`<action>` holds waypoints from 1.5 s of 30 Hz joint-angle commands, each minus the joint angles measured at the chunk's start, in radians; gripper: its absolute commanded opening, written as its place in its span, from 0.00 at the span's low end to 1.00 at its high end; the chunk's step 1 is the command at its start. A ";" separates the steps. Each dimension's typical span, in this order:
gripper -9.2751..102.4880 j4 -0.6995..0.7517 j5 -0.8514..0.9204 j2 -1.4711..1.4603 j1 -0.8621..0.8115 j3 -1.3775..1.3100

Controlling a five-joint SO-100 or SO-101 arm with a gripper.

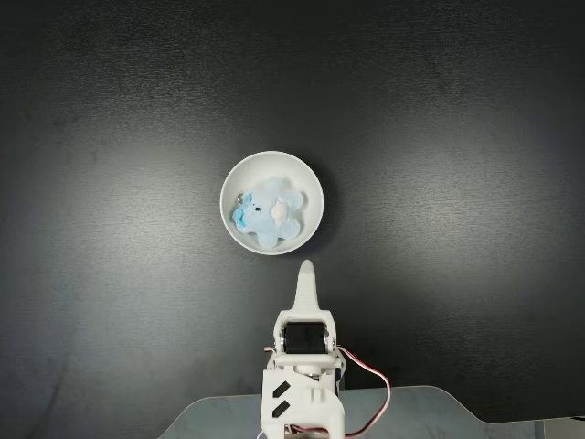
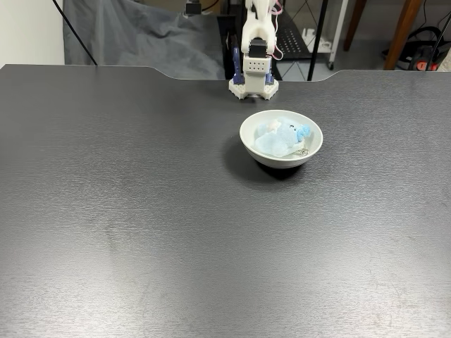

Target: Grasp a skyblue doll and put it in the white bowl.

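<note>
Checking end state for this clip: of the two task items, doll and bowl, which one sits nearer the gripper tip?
The white bowl: in a fixed view its near rim lies just ahead of the gripper, while the skyblue doll lies inside it, farther in.

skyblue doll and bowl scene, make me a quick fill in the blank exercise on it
1. The skyblue doll lies inside the white ____.
2. The table surface is ____ in colour.
3. In a fixed view from above, the gripper is near the bowl, holding ____.
4. The doll's belly patch is ____.

Missing words: bowl; black; nothing; white
</note>
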State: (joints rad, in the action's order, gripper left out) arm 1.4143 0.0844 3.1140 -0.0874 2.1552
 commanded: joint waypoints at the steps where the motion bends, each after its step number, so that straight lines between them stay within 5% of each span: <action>1: 0.07 -0.028 -0.009 0.244 0.005 0.296; 12: 0.07 -0.048 -0.009 0.222 0.005 0.597; 18: 0.07 -0.183 -0.009 0.222 0.005 0.779; 45: 0.07 -0.196 -0.009 0.222 0.005 0.788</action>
State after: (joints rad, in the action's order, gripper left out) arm 1.2364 0.0844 3.3349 -0.0798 2.9529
